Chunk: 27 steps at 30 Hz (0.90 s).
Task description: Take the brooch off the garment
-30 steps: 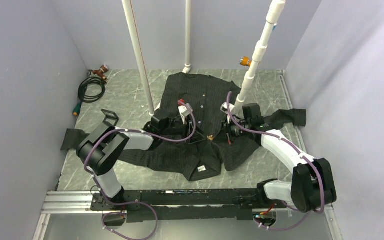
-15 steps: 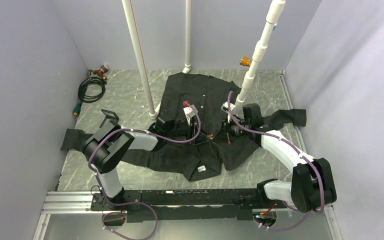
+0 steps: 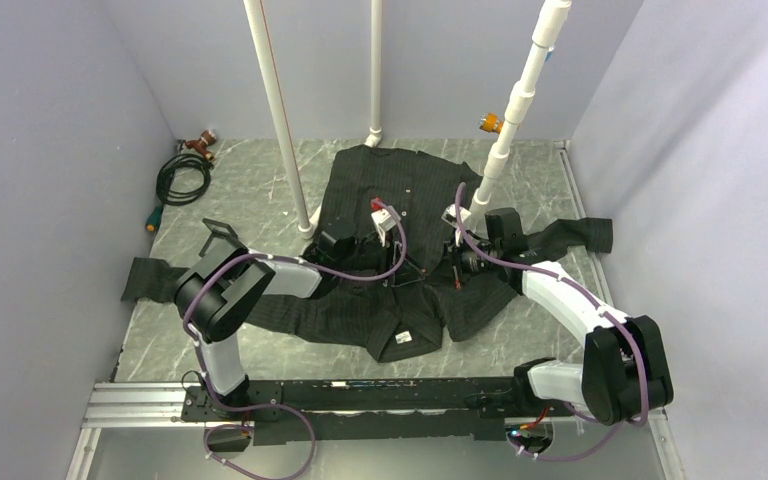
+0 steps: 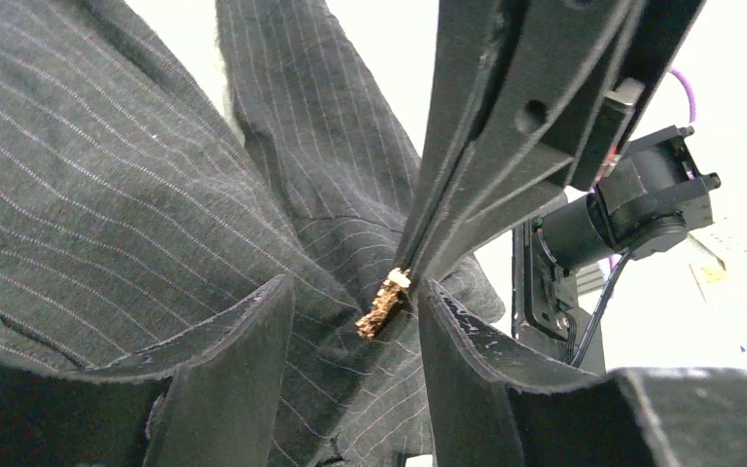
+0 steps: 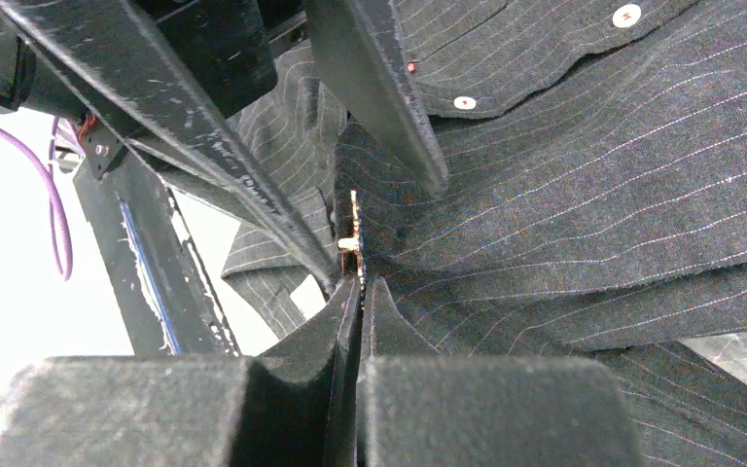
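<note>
The garment (image 3: 400,200), a black pinstriped shirt with white buttons (image 5: 464,102), lies spread on the table, its middle pulled up into a fold (image 4: 156,195). The brooch (image 4: 382,305) shows gold on that fold and edge-on in the right wrist view (image 5: 353,238). My right gripper (image 5: 358,282) is shut, its tips pinching the brooch's end; it also shows in the top view (image 3: 438,270). My left gripper (image 4: 355,287) is open, one finger on each side of the brooch and fold, touching neither. In the top view the left gripper (image 3: 407,268) meets the right one; the brooch is hidden there.
Three white pipes (image 3: 280,110) (image 3: 375,70) (image 3: 515,100) stand at the back, one beside my right wrist. A black cable coil (image 3: 182,178) lies far left, an orange fitting (image 3: 488,123) by the right pipe. Grey walls close in on three sides.
My left gripper has moved slightly right to straddle the brooch beside the right gripper. The right arm has stayed put.
</note>
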Each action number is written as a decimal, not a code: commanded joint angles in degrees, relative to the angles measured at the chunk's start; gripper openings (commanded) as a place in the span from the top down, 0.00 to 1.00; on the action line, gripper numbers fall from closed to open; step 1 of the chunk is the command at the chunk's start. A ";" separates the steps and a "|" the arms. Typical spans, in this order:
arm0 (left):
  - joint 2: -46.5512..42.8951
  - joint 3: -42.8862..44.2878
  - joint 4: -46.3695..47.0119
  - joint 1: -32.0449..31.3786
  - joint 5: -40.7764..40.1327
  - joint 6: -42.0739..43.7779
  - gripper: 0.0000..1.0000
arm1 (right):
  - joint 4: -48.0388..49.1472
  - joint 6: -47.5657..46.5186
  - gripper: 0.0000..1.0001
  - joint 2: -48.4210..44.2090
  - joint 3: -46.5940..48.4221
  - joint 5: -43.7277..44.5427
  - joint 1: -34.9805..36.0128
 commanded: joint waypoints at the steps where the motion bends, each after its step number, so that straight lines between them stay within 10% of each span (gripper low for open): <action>1: 1.31 2.23 -2.32 -0.31 -2.96 -0.81 0.46 | 2.70 -0.70 1.00 -0.35 -0.13 -1.39 0.19; 27: 3.05 -1.51 2.46 2.69 -1.41 -1.09 0.43 | 2.56 -2.11 1.00 -0.60 -0.39 -4.98 -1.14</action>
